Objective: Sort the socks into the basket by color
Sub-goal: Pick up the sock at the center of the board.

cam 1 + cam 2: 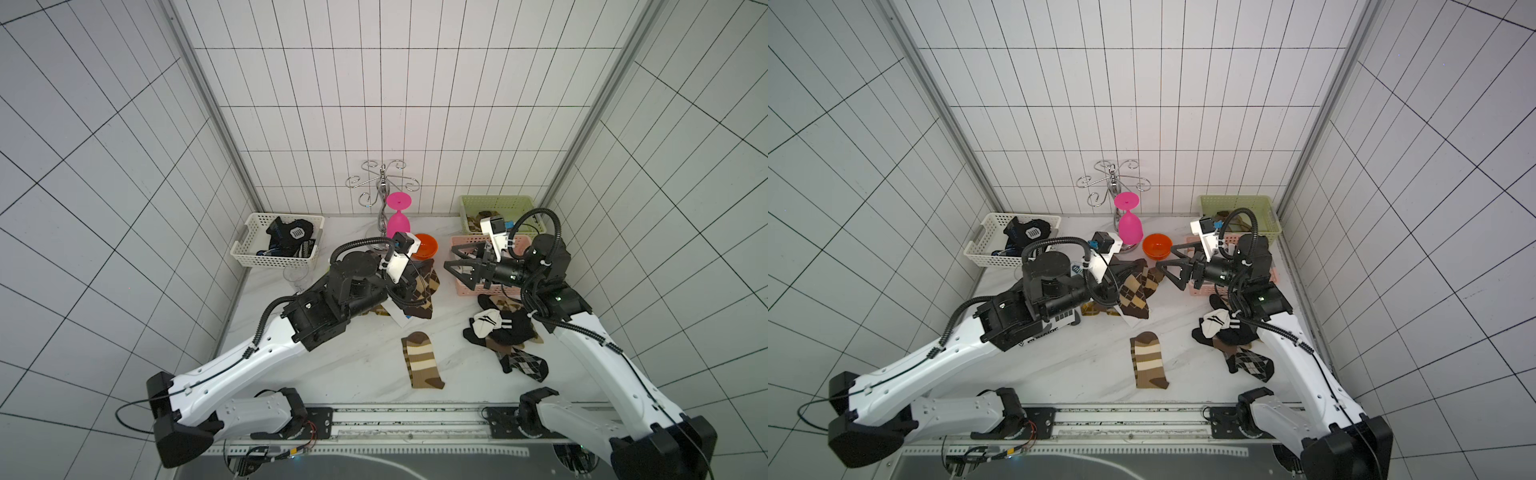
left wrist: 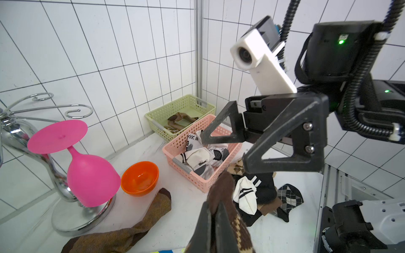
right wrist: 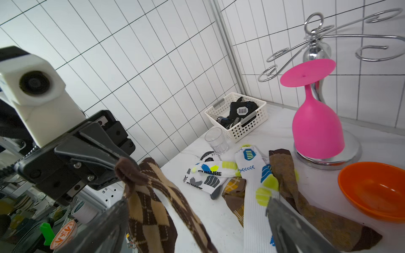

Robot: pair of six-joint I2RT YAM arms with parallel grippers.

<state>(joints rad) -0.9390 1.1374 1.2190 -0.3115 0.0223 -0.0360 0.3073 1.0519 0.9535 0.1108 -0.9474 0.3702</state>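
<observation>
The brown diamond-patterned sock [image 3: 153, 197] hangs over the middle of the table [image 1: 365, 374]. Its dark end is pinched in the left claw [image 2: 211, 211], whose fingers are clamped together on it. The right claw [image 1: 449, 257] faces it from just beside, fingers spread wide, holding nothing. Under the sock lie white printed socks [image 3: 252, 175] and a plain brown sock [image 3: 328, 225]. Behind the right claw a pink basket [image 2: 182, 140] holds white socks [image 2: 197, 157] and a green basket [image 2: 166, 109] holds a tan sock [image 2: 182, 119]. Black socks [image 1: 286, 237] fill the white basket [image 1: 249, 253].

Bare tabletop [image 1: 353, 374] between striped sock [image 1: 420, 359] and left arm [image 1: 249, 361]; pink goblet [image 1: 398, 220], orange bowl [image 1: 426, 245] crowd back centre.
</observation>
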